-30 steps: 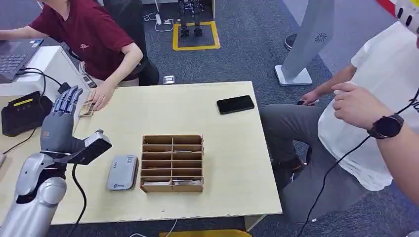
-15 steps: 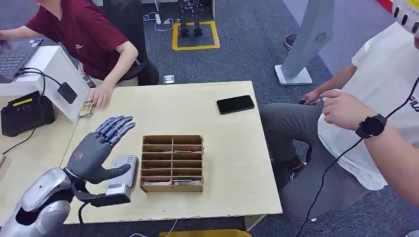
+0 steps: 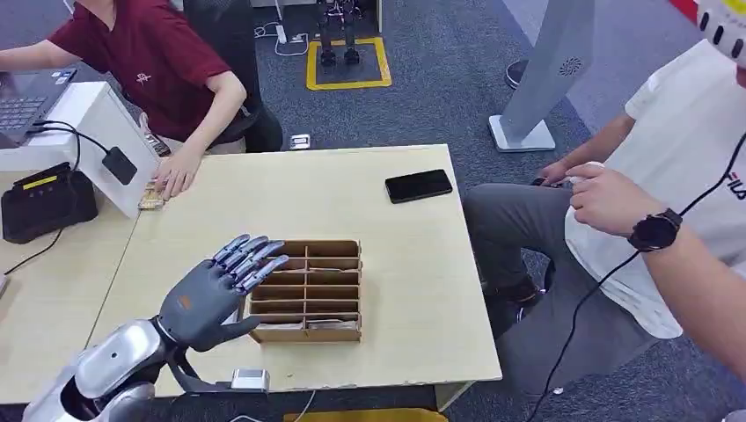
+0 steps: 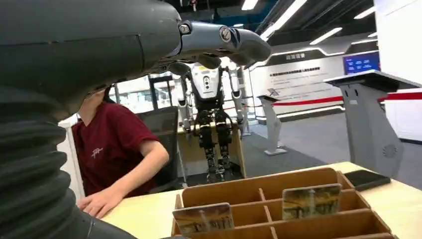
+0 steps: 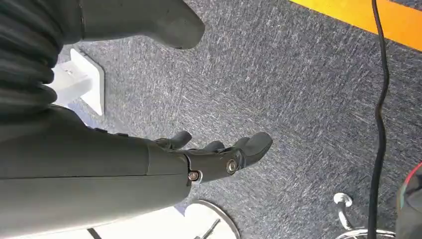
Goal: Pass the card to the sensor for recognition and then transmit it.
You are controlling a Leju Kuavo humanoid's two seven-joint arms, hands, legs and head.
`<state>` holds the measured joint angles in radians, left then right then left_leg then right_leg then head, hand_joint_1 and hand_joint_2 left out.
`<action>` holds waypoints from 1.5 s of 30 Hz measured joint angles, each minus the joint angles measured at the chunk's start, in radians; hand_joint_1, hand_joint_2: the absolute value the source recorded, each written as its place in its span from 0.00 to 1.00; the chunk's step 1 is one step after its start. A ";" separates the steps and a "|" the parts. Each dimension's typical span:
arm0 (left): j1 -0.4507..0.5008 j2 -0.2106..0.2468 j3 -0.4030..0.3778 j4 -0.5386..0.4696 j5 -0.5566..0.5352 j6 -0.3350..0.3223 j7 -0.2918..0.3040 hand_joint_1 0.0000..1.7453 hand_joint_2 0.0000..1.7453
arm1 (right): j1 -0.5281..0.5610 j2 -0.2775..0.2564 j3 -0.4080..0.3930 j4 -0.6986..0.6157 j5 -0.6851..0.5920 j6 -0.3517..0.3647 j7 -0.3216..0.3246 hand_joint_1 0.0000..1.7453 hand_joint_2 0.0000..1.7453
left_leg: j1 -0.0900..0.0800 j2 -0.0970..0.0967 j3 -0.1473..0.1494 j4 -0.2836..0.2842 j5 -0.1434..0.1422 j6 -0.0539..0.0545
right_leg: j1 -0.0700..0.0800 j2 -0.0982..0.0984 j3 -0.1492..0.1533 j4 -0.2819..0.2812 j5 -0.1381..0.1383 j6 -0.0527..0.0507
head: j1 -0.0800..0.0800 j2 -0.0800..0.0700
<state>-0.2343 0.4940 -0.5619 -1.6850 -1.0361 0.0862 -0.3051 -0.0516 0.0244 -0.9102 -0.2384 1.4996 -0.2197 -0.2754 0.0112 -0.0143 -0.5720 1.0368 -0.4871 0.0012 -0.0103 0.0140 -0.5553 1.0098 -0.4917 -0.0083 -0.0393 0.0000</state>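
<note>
My left hand [image 3: 215, 294] hovers open and empty, fingers spread, over the left edge of the cardboard slotted box [image 3: 306, 249]. It covers the spot where the grey card sensor lay. In the left wrist view the fingers [image 4: 224, 42] reach out above the box [image 4: 249, 191], where two cards [image 4: 203, 217] stand upright in the slots. From the head view a card [image 3: 332, 323] lies in the box's nearest row. Another card [image 3: 151, 195] lies at the table's far left under a person's hand. My right hand [image 5: 219, 157] hangs over the carpet, holding nothing.
A black phone [image 3: 419, 185] lies at the table's [image 3: 405, 281] far right. A black terminal [image 3: 44, 200] and a white box [image 3: 88, 114] stand on the left desk. One person in red [image 3: 158, 61] sits far left; another in white [image 3: 669, 176] sits close on the right.
My left hand has swung from the far left, near the person's hand, back toward me and rightward. It now covers the grey sensor and the box's left edge.
</note>
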 joint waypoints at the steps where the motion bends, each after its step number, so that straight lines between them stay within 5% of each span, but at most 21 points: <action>1: 0.000 0.000 -0.005 0.003 0.000 0.002 0.003 0.00 1.00 | 0.000 0.000 -0.001 0.000 0.000 0.000 0.000 0.00 1.00 | 0.000 0.000 0.000 0.000 0.000 0.000 | 0.000 0.000 0.000 0.000 0.000 0.000 | 0.000 0.000; 45: 0.041 -0.020 -0.003 0.110 -0.035 0.057 0.094 0.00 1.00 | 0.001 0.000 -0.020 0.001 0.002 -0.005 0.000 0.00 1.00 | 0.000 0.000 0.000 0.000 0.000 0.000 | 0.000 0.000 0.000 0.000 0.000 0.000 | 0.000 0.000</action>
<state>-0.1930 0.4738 -0.5650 -1.5747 -1.0712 0.1434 -0.2113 -0.0510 0.0244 -0.9300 -0.2373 1.5015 -0.2243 -0.2754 0.0112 -0.0144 -0.5723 1.0368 -0.4871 0.0013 -0.0103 0.0136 -0.5551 1.0098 -0.4917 -0.0082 -0.0393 0.0000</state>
